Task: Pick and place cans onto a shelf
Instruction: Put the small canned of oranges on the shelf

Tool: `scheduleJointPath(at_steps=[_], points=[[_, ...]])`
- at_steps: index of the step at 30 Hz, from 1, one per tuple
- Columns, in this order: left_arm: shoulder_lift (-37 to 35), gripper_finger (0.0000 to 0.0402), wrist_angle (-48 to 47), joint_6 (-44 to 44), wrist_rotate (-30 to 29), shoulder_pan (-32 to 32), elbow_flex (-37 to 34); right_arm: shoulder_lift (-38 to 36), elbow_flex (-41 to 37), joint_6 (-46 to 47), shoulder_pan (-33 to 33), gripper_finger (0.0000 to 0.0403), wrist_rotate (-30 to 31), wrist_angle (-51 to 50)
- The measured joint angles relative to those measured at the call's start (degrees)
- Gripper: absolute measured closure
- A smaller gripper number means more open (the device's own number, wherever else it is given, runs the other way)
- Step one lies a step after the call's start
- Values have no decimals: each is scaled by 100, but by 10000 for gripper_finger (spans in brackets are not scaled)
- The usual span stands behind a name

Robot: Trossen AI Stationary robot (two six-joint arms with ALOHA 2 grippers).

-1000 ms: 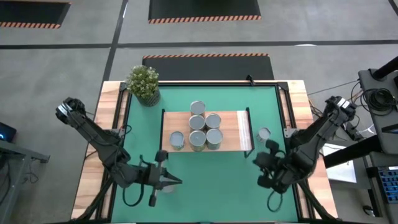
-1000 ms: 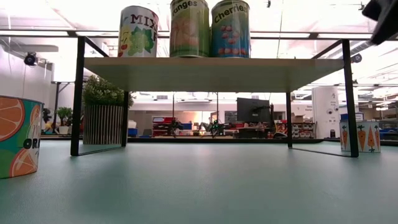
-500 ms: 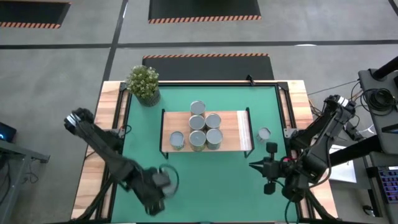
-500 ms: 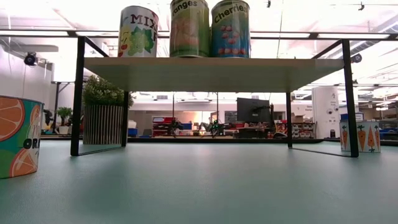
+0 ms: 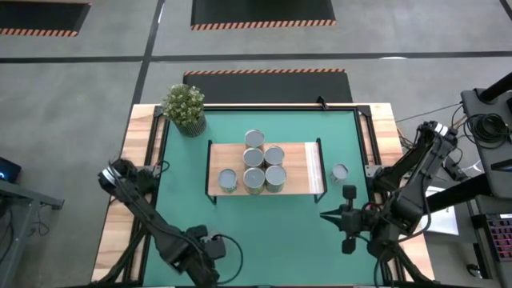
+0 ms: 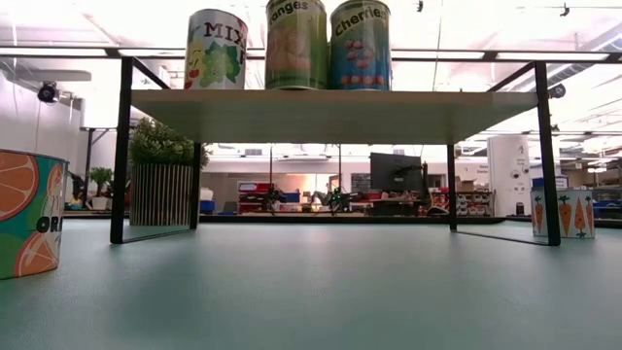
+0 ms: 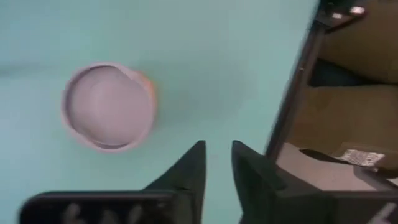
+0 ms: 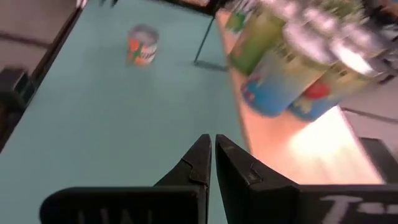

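Several cans [image 5: 254, 168] stand upright on the light-wood shelf [image 5: 300, 172] in the middle of the green mat; three of them show atop it in the low view [image 6: 292, 44]. A can with an orange label [image 7: 109, 106] stands on the mat near its near left corner [image 6: 27, 214]. My left gripper [image 7: 217, 155] hangs over the mat beside that can, pointing down, its fingers a narrow gap apart [image 5: 210, 253]. A carrot-labelled can [image 5: 339, 173] stands on the mat right of the shelf. My right gripper [image 5: 324, 214] is shut, near the right side, pointing toward the table's left.
A potted plant [image 5: 184, 106] stands at the mat's far left corner. The shelf's black legs [image 6: 121, 146] stand on the mat, with free room under the board. Bare green mat [image 5: 272, 240] lies between the two grippers, along the near edge.
My left gripper has swung toward the table's near edge and sunk, tipping from nearly level, pointing right, to pointing down over the mat. My right gripper has rolled about its own line and risen out of the low view's top right corner. The cans have kept still.
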Motion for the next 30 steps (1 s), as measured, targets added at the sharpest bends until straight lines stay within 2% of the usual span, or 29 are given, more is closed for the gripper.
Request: scheduleJointPath(at_steps=[2,7,11,15,19,30], points=[[-1,316,-103,-18,-17,49,-21,0,-32,-4,-7,390,-192,-7],[14,227,-172,-18,-147,170,-139,-33,-32,2,-4,390,-182,28],[120,155,-546,87,-504,263,-152,-33,-32,0,-7,390,-182,25],[242,107,-817,240,-636,335,-167,-33,-32,0,-7,390,-182,25],[378,89,-653,486,-641,353,-243,-33,-34,0,-7,390,-183,21],[397,89,-622,458,-872,375,-597,-33,-34,15,-7,390,-182,25]])
